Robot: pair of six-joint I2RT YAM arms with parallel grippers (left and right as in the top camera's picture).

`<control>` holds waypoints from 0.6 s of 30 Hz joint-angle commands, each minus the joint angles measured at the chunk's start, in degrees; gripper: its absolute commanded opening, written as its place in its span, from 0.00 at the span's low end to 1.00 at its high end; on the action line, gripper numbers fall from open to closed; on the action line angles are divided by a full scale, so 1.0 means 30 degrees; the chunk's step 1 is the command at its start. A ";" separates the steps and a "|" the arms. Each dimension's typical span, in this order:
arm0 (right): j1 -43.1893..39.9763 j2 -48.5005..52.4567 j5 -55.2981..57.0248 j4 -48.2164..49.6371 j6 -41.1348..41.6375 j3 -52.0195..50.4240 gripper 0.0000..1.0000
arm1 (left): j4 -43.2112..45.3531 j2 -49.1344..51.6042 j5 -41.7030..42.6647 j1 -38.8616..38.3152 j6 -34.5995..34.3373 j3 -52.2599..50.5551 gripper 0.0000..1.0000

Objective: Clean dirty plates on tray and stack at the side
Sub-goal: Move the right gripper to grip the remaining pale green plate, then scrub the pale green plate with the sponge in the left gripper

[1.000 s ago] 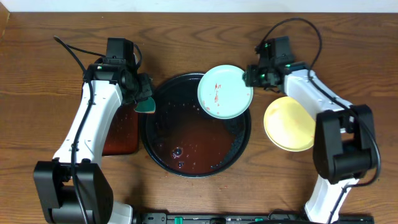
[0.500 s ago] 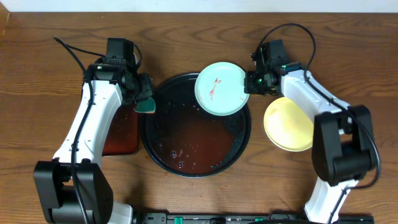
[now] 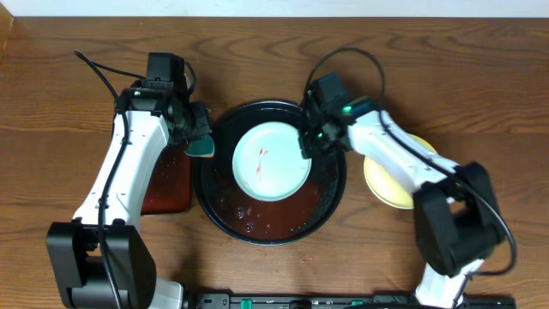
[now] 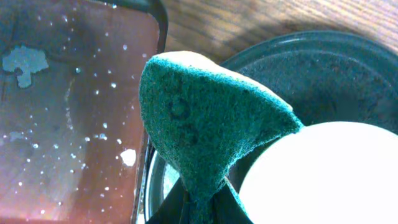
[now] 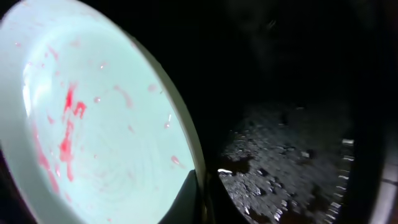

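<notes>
One mint-green plate (image 3: 272,160), one yellow plate (image 3: 390,194), one round tray (image 3: 276,216), one rectangular tray (image 3: 167,184) (left side), one sponge (image 3: 203,147).

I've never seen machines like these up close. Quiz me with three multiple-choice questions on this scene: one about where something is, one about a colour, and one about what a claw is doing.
1. Where is the mint-green plate?
A) in a sink
B) over the round black tray
C) on a shelf

2. What colour are the smears on that plate?
A) blue
B) brown
C) red

3. What is the left gripper doing?
A) pinching a teal sponge
B) hanging open and empty
C) gripping a fork

Answers:
1. B: the overhead view shows the plate inside the tray's rim, with the right gripper holding it by its edge.
2. C: the right wrist view shows red streaks on the pale green surface.
3. A: the left wrist view shows the sponge clamped at its lower end.
</notes>
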 commanded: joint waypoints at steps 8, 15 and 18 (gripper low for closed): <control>-0.0648 0.0852 -0.1617 -0.0459 0.0699 0.0044 0.29 | -0.1275 -0.0124 0.1690 0.0022 0.2208 0.0175 0.07; -0.0189 0.0896 -0.1617 -0.2565 0.3155 -0.0080 0.17 | -0.1537 -0.0124 0.2907 -0.0765 0.3869 0.0175 0.07; 0.0284 0.1035 -0.0852 -0.2237 0.4095 -0.0415 0.15 | -0.1530 -0.0124 0.2681 -0.1348 0.3934 0.0168 0.07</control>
